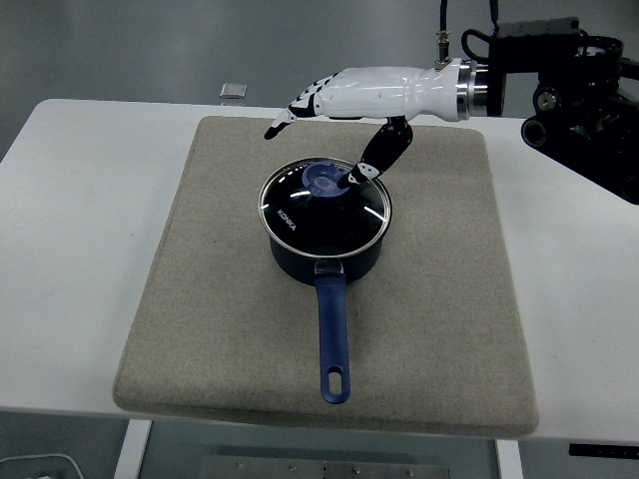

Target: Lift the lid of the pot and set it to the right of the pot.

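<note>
One blue pot (324, 249) sits at the centre of a beige mat (200, 299), its long handle (332, 339) pointing toward the near table edge. Its glass lid (324, 205) rests closed on the pot, blue knob (327, 181) upright. Above the far side of the pot hovers the right hand (344, 105), fingers spread and empty, thumb tip just beside the knob.
</note>
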